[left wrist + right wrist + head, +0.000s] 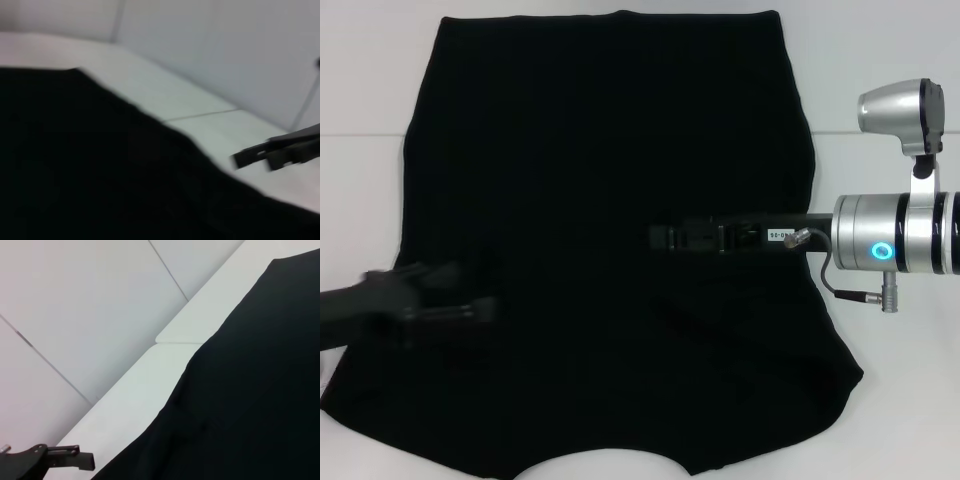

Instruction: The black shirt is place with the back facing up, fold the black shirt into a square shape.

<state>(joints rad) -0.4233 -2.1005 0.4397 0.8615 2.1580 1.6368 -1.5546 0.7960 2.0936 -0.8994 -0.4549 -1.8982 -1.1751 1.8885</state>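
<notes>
**Lying flat: one black shirt, two grippers above it**

Spreading across most of the white table top point(880, 160), the large plain black soft-fabric short-sleeved shirt point(610, 180) lies flat with no lettering showing; its near edge, curved inward at the middle, sits closest to the robot, and its straight far edge reaches almost to the far side of the table; the sleeves appear folded in, so the outline is a broad block, narrower at the far end.

Item, near left: the black left gripper point(470, 310) on its dark arm, entering from the left edge and lying low over the near-left part of the shirt; blurred in the head view; its jaws are apart; the left wrist view shows it point(75, 460) as a dark shape beyond the shirt's edge.

Item, middle right: the black right gripper point(665, 238) on its silver-and-black arm with a glowing blue ring, reaching in from the right edge to the centre of the shirt; black on black, its jaws are apart; the right wrist view shows it point(250, 157) by the shirt's side edge.

Item, far: pale wall panels point(75, 315) behind the table, seen in both wrist views.
</notes>
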